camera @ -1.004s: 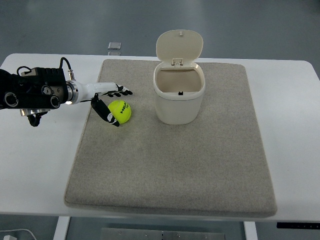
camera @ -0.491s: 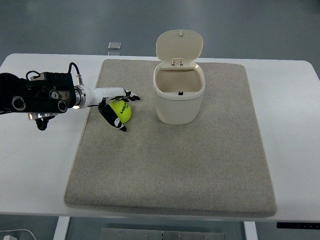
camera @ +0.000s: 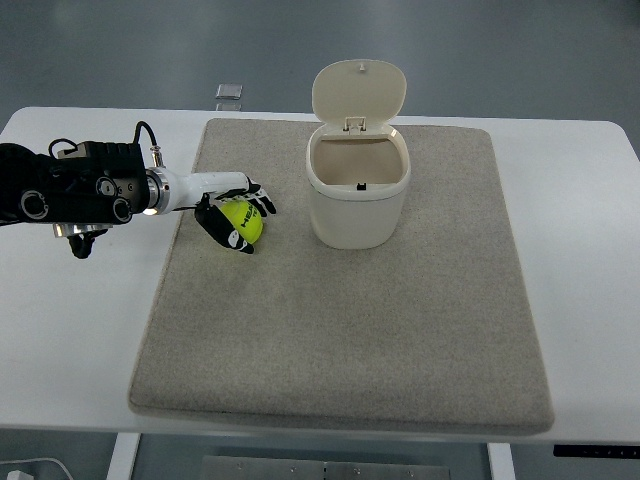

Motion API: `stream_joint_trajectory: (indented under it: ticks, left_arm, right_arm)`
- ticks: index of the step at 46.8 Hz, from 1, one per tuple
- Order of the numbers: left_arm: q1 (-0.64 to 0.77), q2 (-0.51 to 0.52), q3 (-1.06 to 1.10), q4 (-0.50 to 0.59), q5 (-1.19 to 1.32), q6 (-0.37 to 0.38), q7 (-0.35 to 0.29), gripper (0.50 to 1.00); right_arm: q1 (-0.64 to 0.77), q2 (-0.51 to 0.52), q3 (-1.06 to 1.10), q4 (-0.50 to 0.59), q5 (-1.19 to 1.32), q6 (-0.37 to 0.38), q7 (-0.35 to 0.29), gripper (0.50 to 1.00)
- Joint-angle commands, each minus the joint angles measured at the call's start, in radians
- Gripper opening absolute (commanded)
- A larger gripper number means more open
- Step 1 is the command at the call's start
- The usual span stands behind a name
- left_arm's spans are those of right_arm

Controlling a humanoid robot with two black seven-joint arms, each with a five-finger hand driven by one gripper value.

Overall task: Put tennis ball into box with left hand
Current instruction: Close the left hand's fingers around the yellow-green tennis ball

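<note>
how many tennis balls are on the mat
1. The tennis ball lies near the mat's upper left, inside the left robot hand, left of the open box. The box's visible interior shows none.

i can make out dark print on the tennis ball (camera: 243, 221) near the mat's (camera: 340, 340) far left corner; it looks like "head", though it's small. nothing else is readable.

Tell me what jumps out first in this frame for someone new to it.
The bright yellow tennis ball on the left part of the grey mat, with the left robot hand curled around it. Next, the cream box near the mat's far edge, right of the ball, its hinged lid standing open and nothing visible inside.
</note>
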Motion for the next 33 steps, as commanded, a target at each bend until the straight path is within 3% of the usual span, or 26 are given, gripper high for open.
stream_joint_trajectory:
  ticks: [1,6,11,14,20,23,33]
  left_arm:
    - [0.000,0.002,0.002,0.000,0.000,0.000,0.000,0.788]
    - [0.000,0.003,0.005,-0.002,0.000,0.000,0.000,0.744]
    - [0.000,0.003,0.006,-0.002,0.002,0.000,0.000,0.737]
    - [-0.002,0.003,0.008,-0.002,0.000,-0.002,0.000,0.699]
    - [-0.002,0.003,0.011,-0.002,0.000,-0.003,0.001,0.540]
    - [-0.002,0.003,0.011,-0.002,0.000,-0.003,0.003,0.500]
    - [0.000,0.003,0.011,0.000,-0.002,-0.005,0.020,0.500]
  right_arm:
    - [0.000,0.000,0.000,0.000,0.000,0.000,0.000,0.938]
    - [0.000,0.000,0.000,0.000,0.000,0.000,0.000,0.938]
    - [0.000,0.000,0.000,0.000,0.000,0.000,0.000,0.938]
    - [0.000,0.000,0.000,0.000,0.000,0.000,0.000,0.938]
    - [0.000,0.000,0.000,0.000,0.000,0.000,0.000,0.938]
    - [0.000,0.000,0.000,0.001,0.000,0.000,0.000,0.938]
    - [0.000,0.000,0.000,0.000,0.000,0.000,0.000,0.938]
